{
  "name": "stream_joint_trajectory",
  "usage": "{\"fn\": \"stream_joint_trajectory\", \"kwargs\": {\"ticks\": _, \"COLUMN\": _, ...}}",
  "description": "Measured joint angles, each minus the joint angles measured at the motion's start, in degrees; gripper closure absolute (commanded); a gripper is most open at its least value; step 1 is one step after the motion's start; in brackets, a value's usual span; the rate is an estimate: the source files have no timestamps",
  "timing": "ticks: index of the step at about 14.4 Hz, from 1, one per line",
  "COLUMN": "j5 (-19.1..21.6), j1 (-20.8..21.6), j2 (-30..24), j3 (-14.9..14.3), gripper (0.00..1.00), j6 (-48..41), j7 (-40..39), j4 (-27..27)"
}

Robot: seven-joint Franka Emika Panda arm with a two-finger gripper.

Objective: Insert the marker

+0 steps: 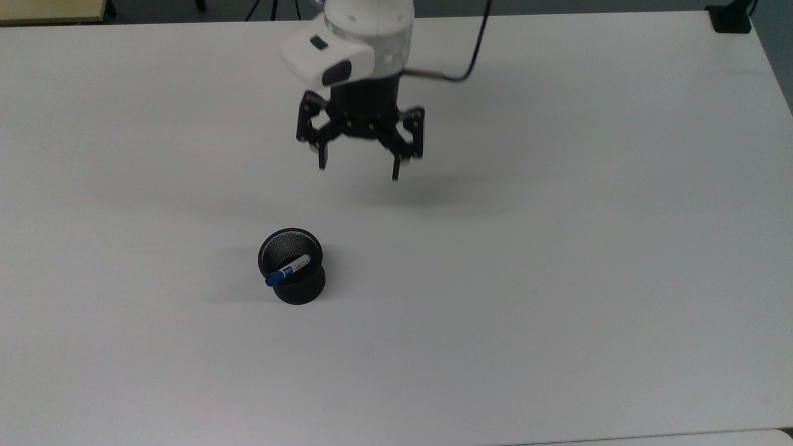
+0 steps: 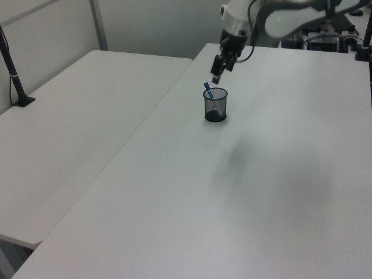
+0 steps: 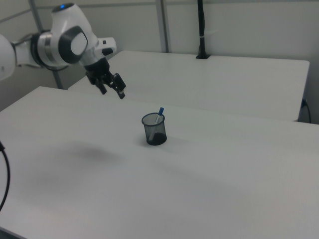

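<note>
In the top view, going from left to right, the black mesh cup (image 1: 291, 266) comes first, standing upright on the white worktop (image 1: 557, 279). The marker (image 1: 289, 271) is inside it. It leans against the rim, because it is too slim to stand straight alone, and its blue cap points up and out over the edge. In the right view the blue end (image 3: 160, 110) shows just above the rim of the cup (image 3: 154, 129), so most of the barrel is down inside. I judge that the insertion is done.

More to the right and higher in the top view is the hand (image 1: 359, 170). Its two fingers are spread wide apart and nothing is between them. The cup is below it and to its left in the top view, well apart, with bare worktop between. In the left view the hand (image 2: 217, 71) hangs in the air above and just behind the cup (image 2: 215, 105). Probably it is held high so that it cannot knock the cup or the marker.
</note>
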State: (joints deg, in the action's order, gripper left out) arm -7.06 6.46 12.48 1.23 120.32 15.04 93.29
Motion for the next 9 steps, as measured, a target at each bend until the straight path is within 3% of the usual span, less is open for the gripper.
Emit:
{"fn": "stream_joint_trajectory", "kwargs": {"ticks": 5, "j5": 2.04, "j1": -1.59, "j2": -5.99, "j3": -0.34, "gripper": 0.0, "j6": -16.59, "j7": -12.22, "j4": 0.01}}
{"fn": "stream_joint_trajectory", "kwargs": {"ticks": 9, "j5": 2.22, "j1": -3.28, "j2": -9.92, "j3": -0.41, "gripper": 0.0, "j6": -23.63, "j7": -13.74, "j4": 0.08}}
